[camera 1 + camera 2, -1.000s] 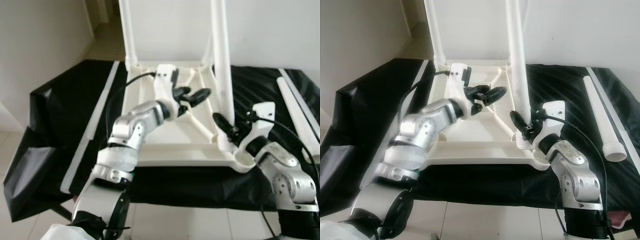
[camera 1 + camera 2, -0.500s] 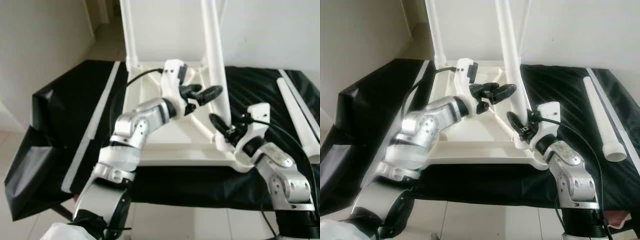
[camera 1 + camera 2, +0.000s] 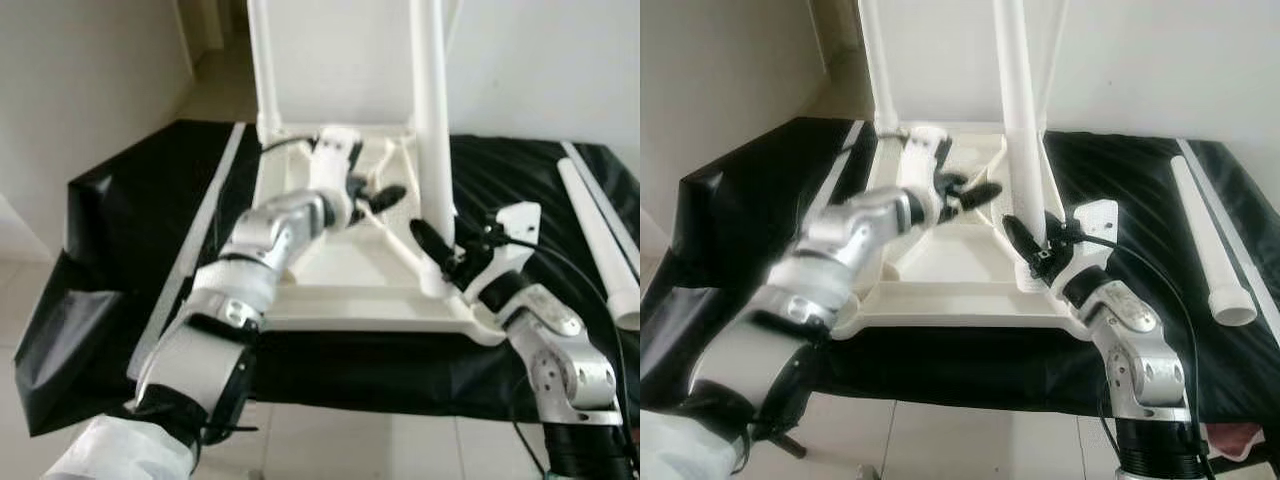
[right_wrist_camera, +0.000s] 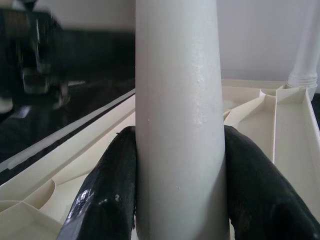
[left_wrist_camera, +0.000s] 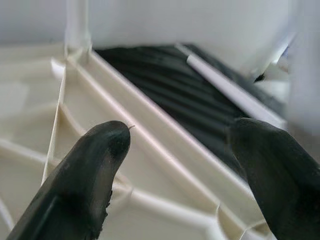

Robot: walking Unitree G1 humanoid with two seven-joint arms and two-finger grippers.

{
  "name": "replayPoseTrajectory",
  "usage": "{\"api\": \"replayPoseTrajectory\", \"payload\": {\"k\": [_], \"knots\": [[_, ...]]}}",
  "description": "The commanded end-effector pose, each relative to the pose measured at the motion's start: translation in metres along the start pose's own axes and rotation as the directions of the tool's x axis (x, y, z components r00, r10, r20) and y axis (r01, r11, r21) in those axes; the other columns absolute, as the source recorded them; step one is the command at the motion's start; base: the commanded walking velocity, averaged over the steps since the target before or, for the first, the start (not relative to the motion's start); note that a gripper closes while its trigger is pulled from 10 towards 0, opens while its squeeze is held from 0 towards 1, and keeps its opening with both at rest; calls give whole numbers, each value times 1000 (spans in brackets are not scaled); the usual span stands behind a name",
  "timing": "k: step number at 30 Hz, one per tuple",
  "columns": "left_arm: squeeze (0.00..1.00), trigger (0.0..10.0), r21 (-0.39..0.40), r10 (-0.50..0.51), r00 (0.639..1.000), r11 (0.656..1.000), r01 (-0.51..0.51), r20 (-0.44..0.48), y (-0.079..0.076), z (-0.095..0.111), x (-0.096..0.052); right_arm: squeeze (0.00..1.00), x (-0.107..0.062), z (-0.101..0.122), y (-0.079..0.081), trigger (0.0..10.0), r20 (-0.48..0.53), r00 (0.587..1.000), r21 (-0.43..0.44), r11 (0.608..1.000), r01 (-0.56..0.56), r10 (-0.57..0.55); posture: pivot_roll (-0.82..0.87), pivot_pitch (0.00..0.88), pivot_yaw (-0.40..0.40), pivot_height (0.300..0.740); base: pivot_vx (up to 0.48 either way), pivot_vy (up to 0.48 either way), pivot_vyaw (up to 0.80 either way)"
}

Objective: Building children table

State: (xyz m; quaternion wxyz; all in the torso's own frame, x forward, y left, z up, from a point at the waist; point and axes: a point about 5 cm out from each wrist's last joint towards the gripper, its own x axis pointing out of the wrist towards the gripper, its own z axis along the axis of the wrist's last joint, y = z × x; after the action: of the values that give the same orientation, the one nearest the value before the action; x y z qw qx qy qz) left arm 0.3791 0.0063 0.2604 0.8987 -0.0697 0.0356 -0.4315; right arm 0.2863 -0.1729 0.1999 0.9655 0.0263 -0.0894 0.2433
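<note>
The children's table top (image 3: 340, 285) lies upside down on the black-covered surface (image 3: 130, 200), ribbed underside facing up. Two legs already stand at its far corners.

Note the right gripper (image 4: 175, 165): its two fingers are closed around the base of the near right leg (image 3: 433, 140), one finger on each side, low down by the corner socket. Over the last second this leg has stayed nearly upright. Treat this as the leg aligning with its socket; it is not yet seated, since its lower end is in view, clear of the socket.

Note the left gripper (image 3: 372, 196): its fingers are spread apart and hold nothing. Half a second ago it reached toward the leg; it has since drawn back and now hangs over the ribs of the underside, clear of the leg. The left arm is blurred in the head views, so it is probably in motion.

One more leg (image 3: 600, 235) lies loose on the surface at the right, well apart from the table top, so two corners remain unfilled.
</note>
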Motion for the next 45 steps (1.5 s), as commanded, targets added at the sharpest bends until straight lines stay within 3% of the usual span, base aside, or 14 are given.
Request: {"api": "replayPoseTrajectory", "payload": {"k": [1, 10, 14, 24, 33, 39, 42, 43, 45], "knots": [[0, 10000, 12, -103, 994, 995, 103, 28, -9, 8, 3, 0, 2, 1, 2, 10000, 16, 1000, 2, 1000, -14, 14, -24, 0, -2, 740, 0, 0, 0], [0, 10000, 17, -208, 976, 978, 208, 70, -25, 26, 12, 0, 1, -5, 4, 10000, -5, 1000, 15, 1000, -15, 15, -18, 0, -2, 740, 0, 0, 0], [0, 10000, 13, -273, 959, 962, 273, 74, -43, 27, 17, 0, 5, -11, 7, 10000, -35, 999, 10, 1000, -9, 9, -16, 0, 1, 740, 0, 0, 0], [0, 10000, -14, -333, 939, 942, 336, 88, -58, 25, 20, 0, 17, -8, 9, 10000, -21, 1000, 34, 999, 18, -17, -12, 0, 5, 740, 0, 0, 0], [0, 10000, -33, -347, 933, 936, 351, 99, -63, 22, 19, 0, 25, -6, 11, 10000, -5, 1000, 52, 998, 23, -23, -13, 0, 5, 740, 0, 0, 0], [0, 10000, -20, -314, 944, 948, 317, 98, -56, 16, 18, 0, 21, -1, 9, 10000, 22, 999, 43, 999, 33, -34, -20, 0, 1, 740, 0, 0, 0], [0, 10000, -7, -183, 974, 983, 186, 131, -25, 18, 9, 0, 12, 3, 4, 10000, 31, 997, 49, 997, 65, -66, -27, 0, 5, 740, 0, 0, 0], [0, 10000, -7, -183, 974, 983, 186, 131, -25, 18, 9, 0, 12, 3, 4, 10000, 31, 997, 49, 997, 65, -66, -27, 0, 5, 740, 0, 0, 0], [0, 10000, -32, -123, 984, 991, 128, 132, -10, 15, 4, 0, 10, 3, 2, 10000, 32, 996, 43, 996, 82, -83, -38, 0, 11, 740, 0, 0, 0]]}}
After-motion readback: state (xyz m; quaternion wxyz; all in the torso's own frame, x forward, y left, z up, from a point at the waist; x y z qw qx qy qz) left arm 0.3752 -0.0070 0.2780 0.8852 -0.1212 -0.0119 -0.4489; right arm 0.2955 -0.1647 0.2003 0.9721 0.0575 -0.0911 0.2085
